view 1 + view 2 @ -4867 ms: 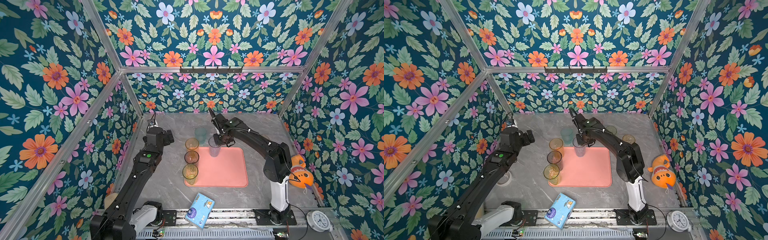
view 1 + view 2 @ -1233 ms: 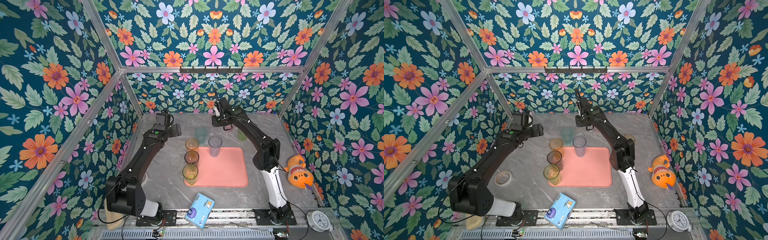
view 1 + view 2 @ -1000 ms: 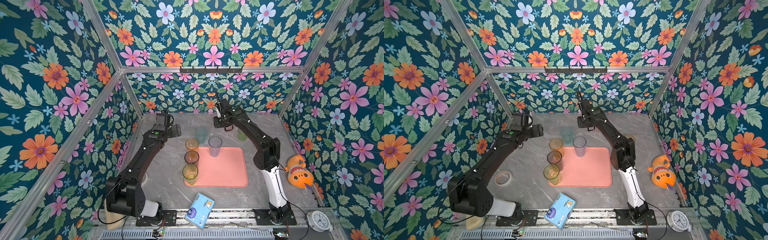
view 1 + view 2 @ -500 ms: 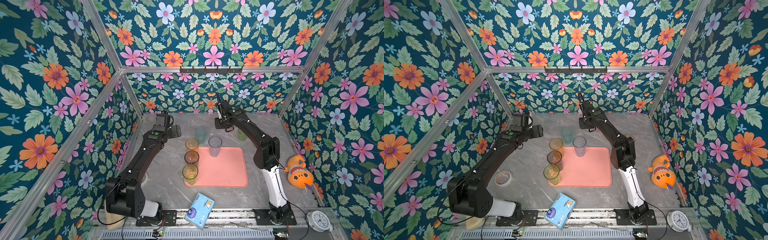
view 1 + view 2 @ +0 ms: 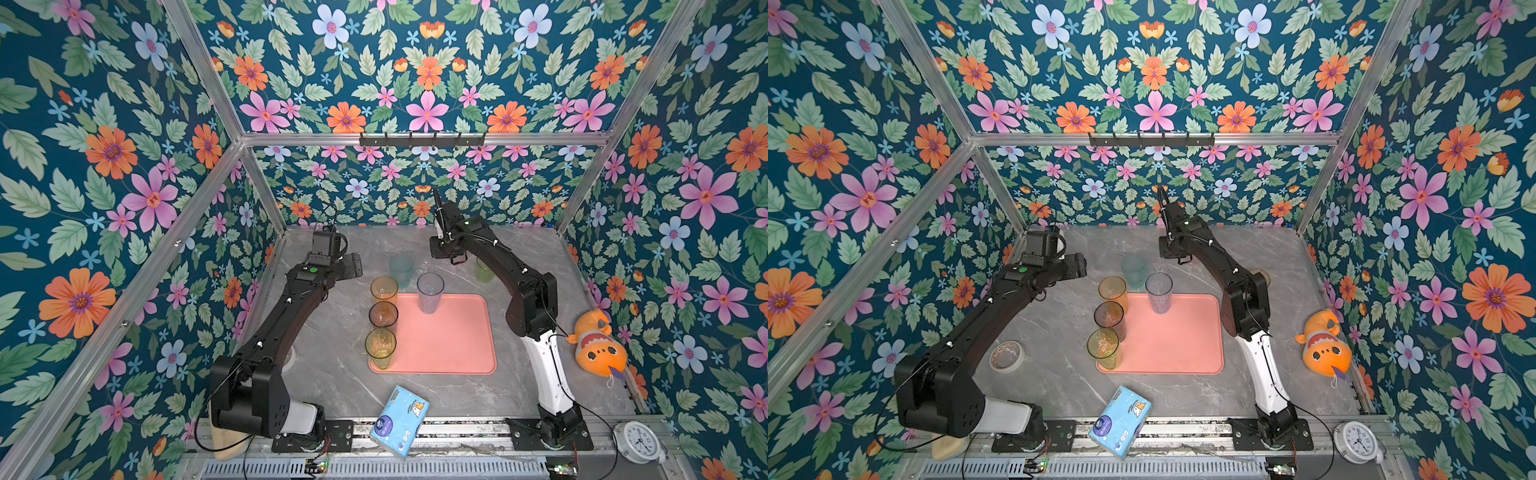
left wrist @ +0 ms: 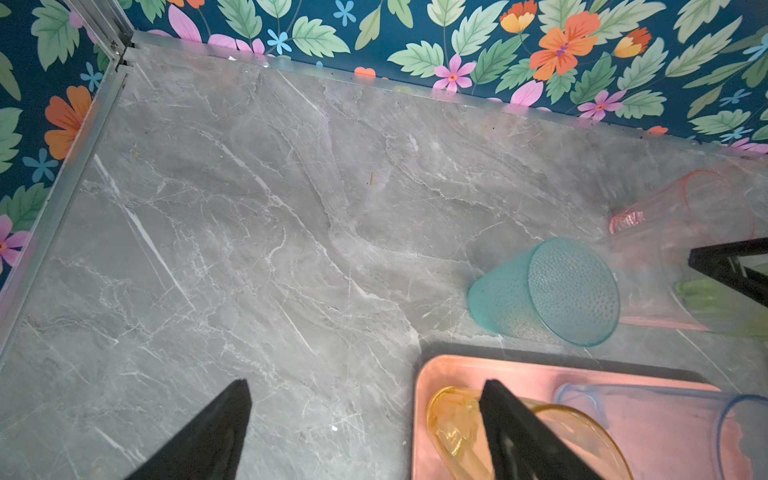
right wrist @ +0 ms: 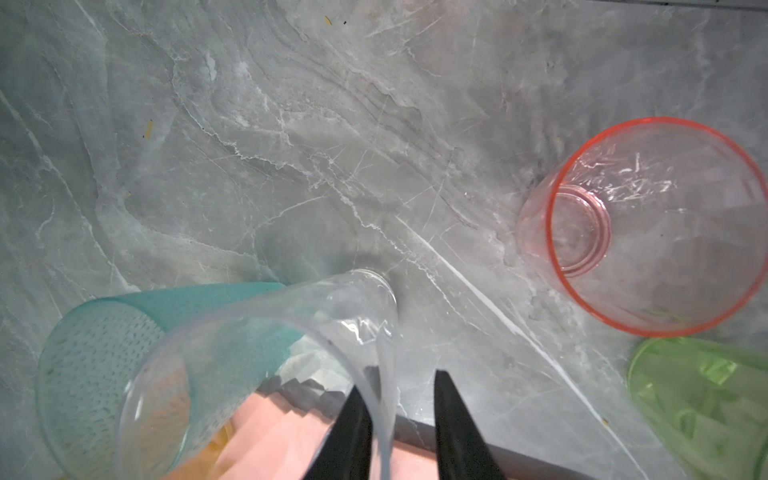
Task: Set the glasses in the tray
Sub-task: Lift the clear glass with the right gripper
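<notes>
Beyond the tray's (image 5: 457,345) far edge, the clear tumbler (image 7: 332,307), judged light and slick, is straddled at its rim wall by the right gripper's (image 7: 399,382) narrow-set jaws, grip undeterminable; the left gripper (image 6: 365,382) is held wide.

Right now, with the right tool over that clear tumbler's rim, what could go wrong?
The right tool straddles just one wall of the clear tumbler at its rim, so the pinch may slip or tip it on lifting. The teal tumbler stands close beside it and could get knocked over. On the way to the tray it might clip the bluish tumbler standing there.
</notes>
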`<action>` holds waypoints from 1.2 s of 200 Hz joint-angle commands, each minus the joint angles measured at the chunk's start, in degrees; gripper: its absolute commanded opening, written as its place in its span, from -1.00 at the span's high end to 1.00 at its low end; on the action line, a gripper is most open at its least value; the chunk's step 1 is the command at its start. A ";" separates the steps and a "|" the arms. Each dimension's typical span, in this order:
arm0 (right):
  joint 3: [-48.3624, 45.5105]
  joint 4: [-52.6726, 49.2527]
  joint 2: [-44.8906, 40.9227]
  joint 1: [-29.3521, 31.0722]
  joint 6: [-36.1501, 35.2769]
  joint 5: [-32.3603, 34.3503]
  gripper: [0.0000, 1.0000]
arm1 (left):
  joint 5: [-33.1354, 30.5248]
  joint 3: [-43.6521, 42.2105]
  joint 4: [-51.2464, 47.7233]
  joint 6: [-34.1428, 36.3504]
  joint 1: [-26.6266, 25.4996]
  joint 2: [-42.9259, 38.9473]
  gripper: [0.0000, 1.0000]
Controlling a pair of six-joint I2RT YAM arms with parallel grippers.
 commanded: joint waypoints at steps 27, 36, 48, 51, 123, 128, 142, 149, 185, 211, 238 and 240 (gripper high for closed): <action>0.52 0.31 0.47 -0.19 0.31 -0.03 0.62 | 0.55 -1.17 0.60 -0.18 0.13 -0.75 -0.78; 0.66 0.31 0.58 -0.24 0.27 0.13 0.66 | 0.60 -1.38 0.60 -0.18 0.07 -0.75 -0.79; 0.79 0.35 0.65 -0.32 0.31 0.17 0.70 | 0.64 -1.58 0.58 -0.20 0.09 -0.83 -0.78; 0.88 0.24 0.59 -0.27 0.33 0.17 0.71 | 0.60 -1.66 0.60 -0.19 0.12 -0.83 -0.78; 2.07 -0.49 0.75 -0.39 -0.18 0.35 0.97 | 0.78 -1.73 0.51 -0.23 0.09 -0.94 -0.78; 2.11 -0.65 0.73 -0.44 -0.30 0.48 0.97 | 0.82 -1.76 0.49 -0.19 0.07 -0.90 -0.78; 2.44 -1.00 0.49 -0.42 -0.44 0.74 0.99 | 0.83 -1.75 0.40 -0.16 0.10 -0.89 -0.79; 2.72 -1.22 0.39 -0.44 -0.61 0.94 1.00 | 0.78 -1.75 0.43 -0.18 0.09 -0.89 -0.78; 4.39 -3.75 -1.41 -1.14 -1.45 2.54 1.00 | 0.76 -1.58 0.43 -0.27 0.07 -1.11 -0.78; 4.22 -5.14 -4.66 -1.80 -1.64 3.02 1.00 | 0.77 -1.45 0.52 -0.25 0.07 -1.23 -0.78; 3.87 -6.99 -8.31 -2.11 -2.58 3.84 1.00 | -0.42 -1.09 0.52 -0.18 0.09 -1.21 -0.79; 3.87 -7.20 -8.51 -2.14 -2.72 3.86 1.00 | -0.67 -1.06 0.47 -0.12 0.08 -1.18 -0.80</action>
